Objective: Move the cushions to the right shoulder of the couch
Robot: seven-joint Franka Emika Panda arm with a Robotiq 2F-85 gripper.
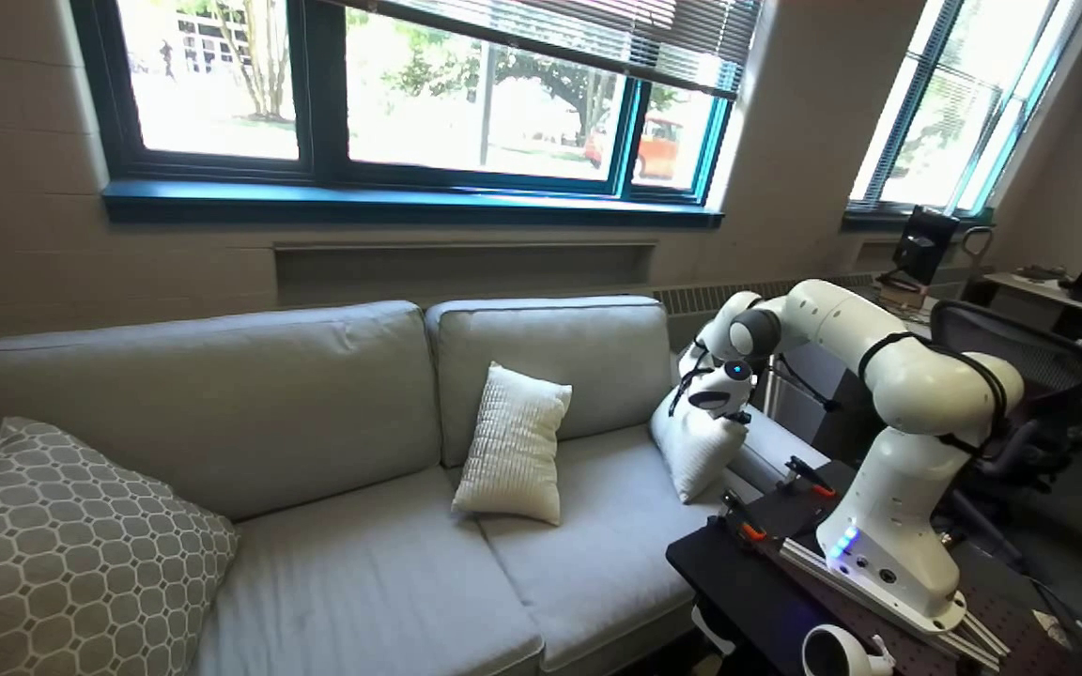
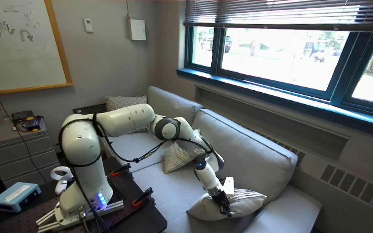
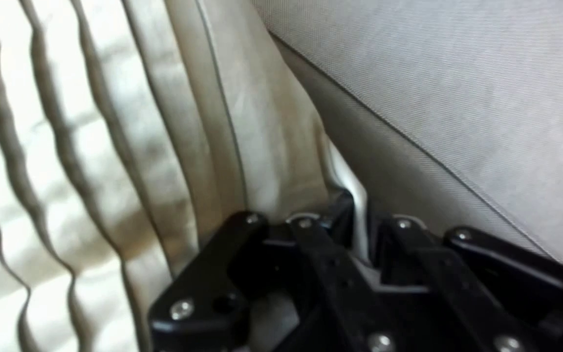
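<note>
Can count two cream-white cushions [image 1: 513, 446] on one couch [image 1: 363, 563]: see the loose cushion [image 2: 177, 158] leaning against one of two back cushions [image 1: 616, 366], and the gripped cushion [image 2: 249, 202] tilted just beside the armrest [image 2: 291, 207], but cannot tell if touching it. Find one tool [image 3: 359, 227] drawn nearly together, pinching a thin edge of the gripped cushion. Also count one lattice-patterned pillow [image 1: 71, 554] at the opposite end, and one bench [image 1: 729, 568] bearing two clamps [image 1: 743, 516].
</note>
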